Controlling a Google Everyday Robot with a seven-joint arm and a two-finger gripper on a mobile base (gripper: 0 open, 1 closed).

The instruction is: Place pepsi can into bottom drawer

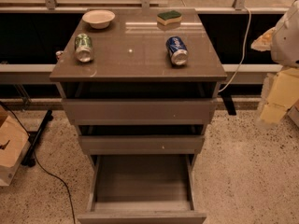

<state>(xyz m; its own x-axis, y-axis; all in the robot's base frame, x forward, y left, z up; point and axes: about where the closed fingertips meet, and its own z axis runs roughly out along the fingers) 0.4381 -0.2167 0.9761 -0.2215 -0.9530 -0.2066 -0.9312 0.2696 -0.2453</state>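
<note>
Pepsi can [177, 50] lies on its side, upper right, on the cabinet top [140, 65]. Bottom drawer [140, 181] stands open below, ready to receive it. Gripper [279, 94] hangs at the right edge (grasp state: open, empty).

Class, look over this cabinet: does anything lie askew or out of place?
Both cans lie tipped on their sides on the cabinet top: the pepsi can right, the green can left. The bottom drawer stands pulled far out. The gripper is at the right edge.

pepsi can [177, 50] on cabinet [135, 59], end effector [279, 94] right
</note>
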